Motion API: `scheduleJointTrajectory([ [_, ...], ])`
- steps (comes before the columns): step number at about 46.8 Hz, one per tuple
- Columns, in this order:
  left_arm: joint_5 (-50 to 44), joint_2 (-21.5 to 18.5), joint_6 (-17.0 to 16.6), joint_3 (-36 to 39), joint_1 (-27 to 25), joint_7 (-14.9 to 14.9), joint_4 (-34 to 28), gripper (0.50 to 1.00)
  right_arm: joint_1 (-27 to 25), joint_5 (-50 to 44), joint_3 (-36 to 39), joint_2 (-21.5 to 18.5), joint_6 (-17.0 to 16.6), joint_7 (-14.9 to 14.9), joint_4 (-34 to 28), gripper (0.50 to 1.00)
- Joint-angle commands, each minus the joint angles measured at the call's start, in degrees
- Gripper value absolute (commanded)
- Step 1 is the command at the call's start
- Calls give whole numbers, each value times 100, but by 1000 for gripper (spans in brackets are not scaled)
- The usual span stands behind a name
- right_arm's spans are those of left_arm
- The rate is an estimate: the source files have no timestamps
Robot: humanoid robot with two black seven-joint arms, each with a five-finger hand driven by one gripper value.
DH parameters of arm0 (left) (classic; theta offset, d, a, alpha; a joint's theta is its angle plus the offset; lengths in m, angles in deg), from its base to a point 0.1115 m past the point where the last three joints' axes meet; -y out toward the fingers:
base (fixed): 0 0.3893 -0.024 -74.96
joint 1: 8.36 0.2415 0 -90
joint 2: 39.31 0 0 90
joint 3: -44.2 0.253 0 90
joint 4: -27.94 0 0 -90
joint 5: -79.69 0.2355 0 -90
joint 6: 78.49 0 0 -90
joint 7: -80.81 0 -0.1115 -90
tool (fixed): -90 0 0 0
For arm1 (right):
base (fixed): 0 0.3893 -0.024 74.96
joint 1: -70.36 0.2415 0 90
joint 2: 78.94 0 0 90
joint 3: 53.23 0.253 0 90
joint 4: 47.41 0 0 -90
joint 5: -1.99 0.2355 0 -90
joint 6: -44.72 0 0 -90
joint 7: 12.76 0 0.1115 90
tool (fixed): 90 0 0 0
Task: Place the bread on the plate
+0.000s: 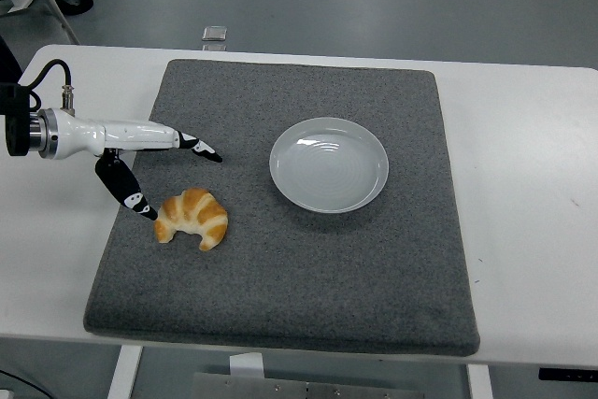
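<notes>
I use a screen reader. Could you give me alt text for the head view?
The left hand, fingers open, hovers beside a croissant on a grey mat. An empty white plate sits to the right.

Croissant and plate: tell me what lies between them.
Nothing but bare grey mat lies between the croissant and the plate, as the head view shows.
</notes>
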Motion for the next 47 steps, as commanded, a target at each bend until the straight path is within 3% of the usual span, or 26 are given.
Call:
scheduleJointTrajectory([
  [1,2,33,-8,1,19,11,-21,1000,4,0,0,0,-1,1,3,930],
  [25,423,296,-61,-7,274,29,31,1000,4,0,0,0,-1,1,-6,930],
  [47,546,640,-465,-7,617,56,277,1000,-5,0,0,0,-1,1,3,932],
])
